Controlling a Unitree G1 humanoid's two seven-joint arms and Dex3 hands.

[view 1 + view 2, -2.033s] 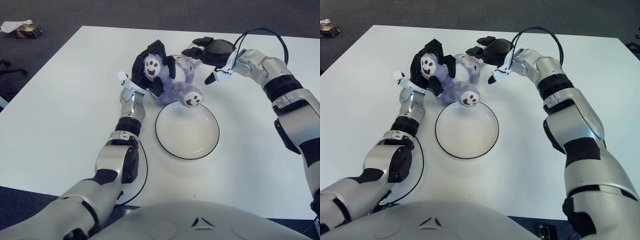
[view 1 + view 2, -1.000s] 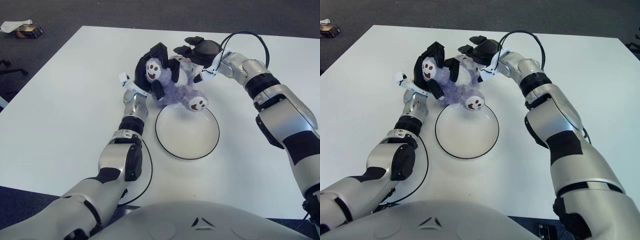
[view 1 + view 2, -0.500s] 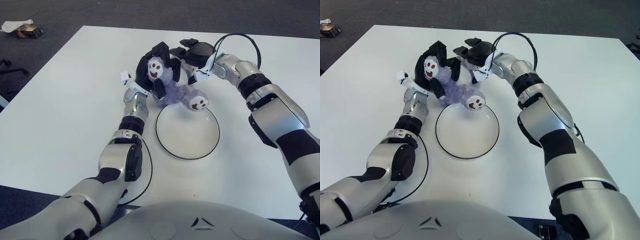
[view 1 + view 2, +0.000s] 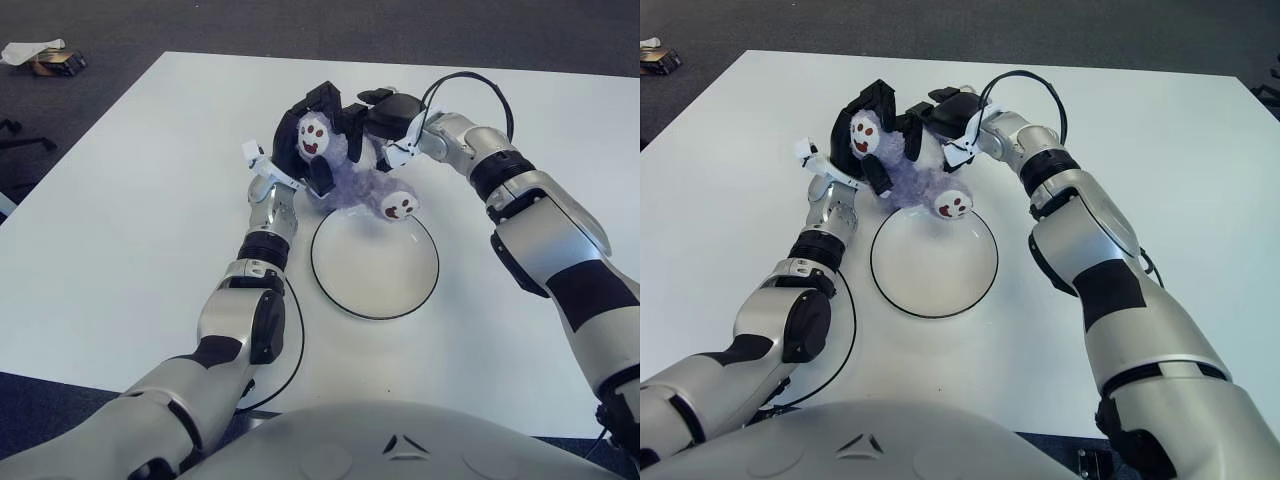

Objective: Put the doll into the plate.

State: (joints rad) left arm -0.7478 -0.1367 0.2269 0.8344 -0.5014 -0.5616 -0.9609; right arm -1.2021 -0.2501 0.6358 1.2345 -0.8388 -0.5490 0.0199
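We are working over the white table, which is filling most of the frame; just below centre the white plate with its dark rim is lying bare; at its upper edge, in the upper middle of the frame, the purple doll is sitting, one smiling paw hanging over the plate's rim. Our left hand is closing its black fingers round the doll's upper left paw and side; our right hand is pressing in from the upper right, fingers still spread wide at the plush, so only the left is holding the doll so far. To do this step well, we judge we should be closing the right hand too, keeping both grips even, lifting the doll clear of the rim, carrying it toward the plate's centre, and lowering before letting go.
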